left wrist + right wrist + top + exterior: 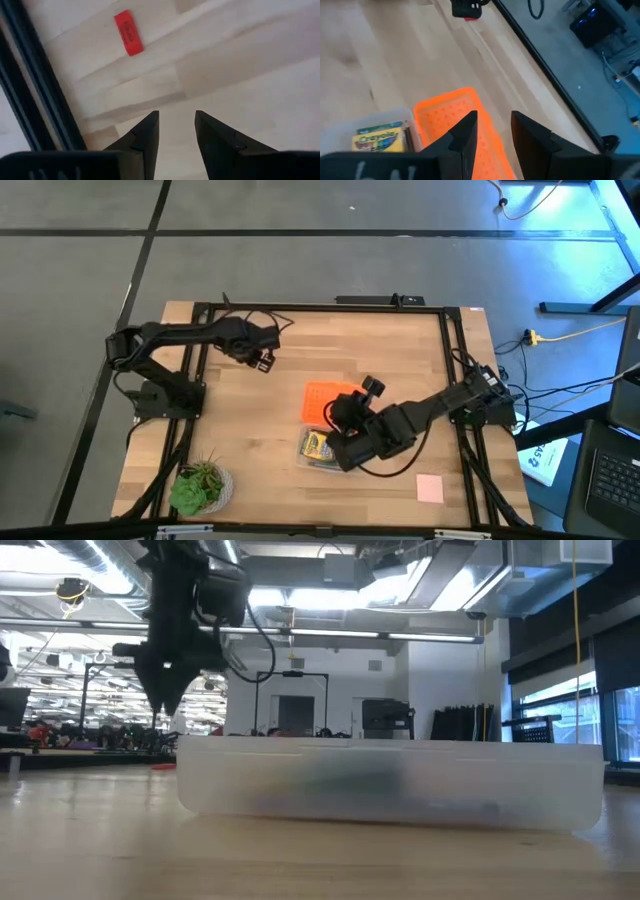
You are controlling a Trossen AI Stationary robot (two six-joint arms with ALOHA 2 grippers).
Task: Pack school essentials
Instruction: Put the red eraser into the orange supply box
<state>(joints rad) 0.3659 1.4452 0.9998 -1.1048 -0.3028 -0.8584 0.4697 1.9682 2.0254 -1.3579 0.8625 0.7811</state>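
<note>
A tiny red eraser point(129, 32) lies flat on the wooden table near the black frame rail at the far left. My left gripper point(176, 120) hangs open above the table just short of it, fingers pointing down point(165, 700). My right gripper point(492, 125) is open above the orange lid point(452, 117), which lies beside the clear case point(318, 450). The yellow-green crayon box point(379, 138) lies inside that case. The pink note pad point(430, 488) lies flat near the table's near right corner. Scissors, pencils and pen do not show plainly.
A small green potted plant point(200, 486) stands at the table's near left corner. Black frame rails point(200, 370) run along the table's edges. In the low view the clear case point(390, 785) fills the foreground. Bare wood lies between the two arms.
</note>
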